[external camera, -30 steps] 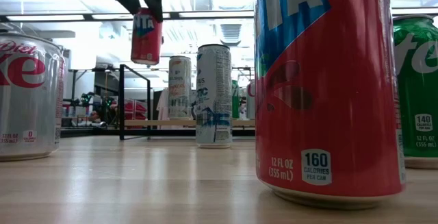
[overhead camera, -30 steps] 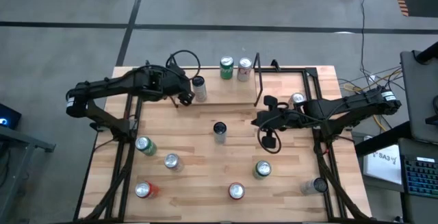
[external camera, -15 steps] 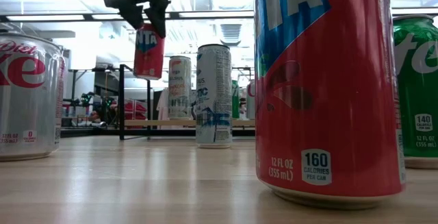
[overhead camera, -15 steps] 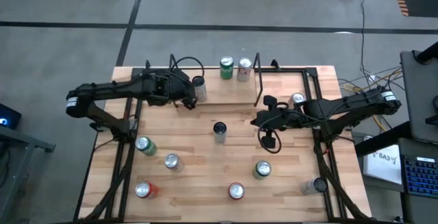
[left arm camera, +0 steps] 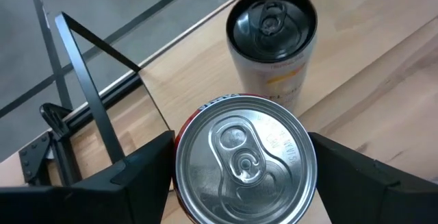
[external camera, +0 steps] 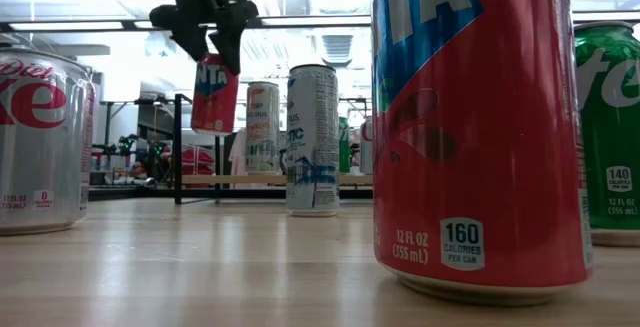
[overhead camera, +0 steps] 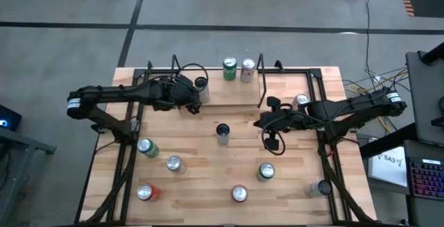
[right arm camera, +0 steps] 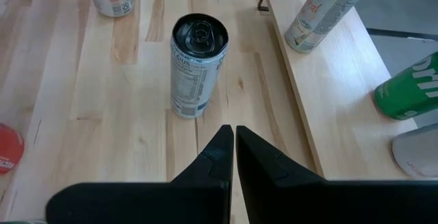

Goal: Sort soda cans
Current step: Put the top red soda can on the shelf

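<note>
My left gripper [external camera: 208,29] is shut on a red soda can [external camera: 215,94] with a silver top [left arm camera: 245,157], in the air over the table's far left. Just beyond it a slim white can with a dark top [left arm camera: 272,42] stands on its base on the raised wooden shelf [overhead camera: 232,95]. My right gripper [right arm camera: 234,138] hangs shut and empty at the middle right [overhead camera: 263,123], pointing at a slim grey can [right arm camera: 197,66] that stands mid-table [overhead camera: 222,131]. My left gripper pinches the red can's upper side wall, just under the rim [left arm camera: 183,148], one finger [left arm camera: 133,179] on each side. The fingers slant down from the table's left. The can hangs below them, slightly tilted and clear of the table and shelf.
A green can [overhead camera: 229,69] and a pale can [overhead camera: 248,70] stand at the shelf's far edge beside a black metal frame [overhead camera: 261,81]. Several more cans are scattered over the near half: green [overhead camera: 147,147], silver [overhead camera: 174,163], red [overhead camera: 239,194], green [overhead camera: 266,172].
My left gripper has sunk steadily with the red can, which now hangs lower, level with the slim white can behind it, and is still clear of the table. Its fingers have kept their hold. My right arm has kept still.
</note>
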